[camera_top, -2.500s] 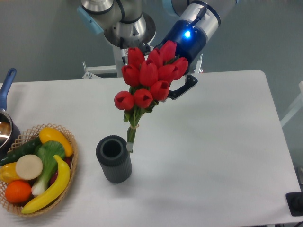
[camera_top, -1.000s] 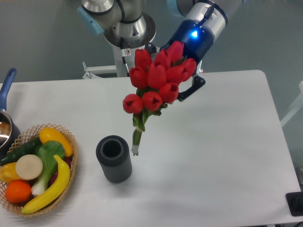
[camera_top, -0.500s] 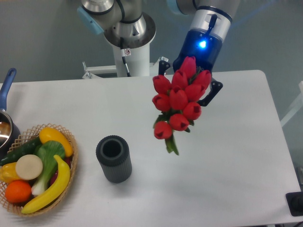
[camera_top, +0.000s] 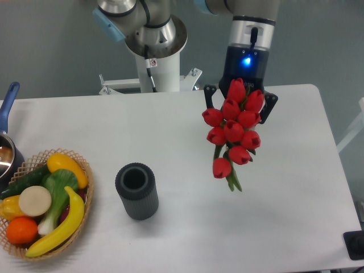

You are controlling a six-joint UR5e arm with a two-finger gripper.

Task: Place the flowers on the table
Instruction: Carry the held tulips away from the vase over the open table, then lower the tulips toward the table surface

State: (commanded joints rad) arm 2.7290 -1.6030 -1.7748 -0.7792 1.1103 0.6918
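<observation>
We see the claw [camera_top: 240,102] gripping the flowers [camera_top: 233,132] above the counter [camera_top: 284,199] near its far edge, its fingertips hidden behind the buds.

The flowers [camera_top: 234,132] were red with green stems, the table [camera_top: 284,216] white, the ribbed vase [camera_top: 137,191] dark grey, the basket [camera_top: 86,176] tan wicker.

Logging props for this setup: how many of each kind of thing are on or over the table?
Flowers, one bunch held in the end effector: 1
Vase: 1
Basket of fruit and vegetables: 1
Pan, at the left edge: 1
Total: 4
</observation>
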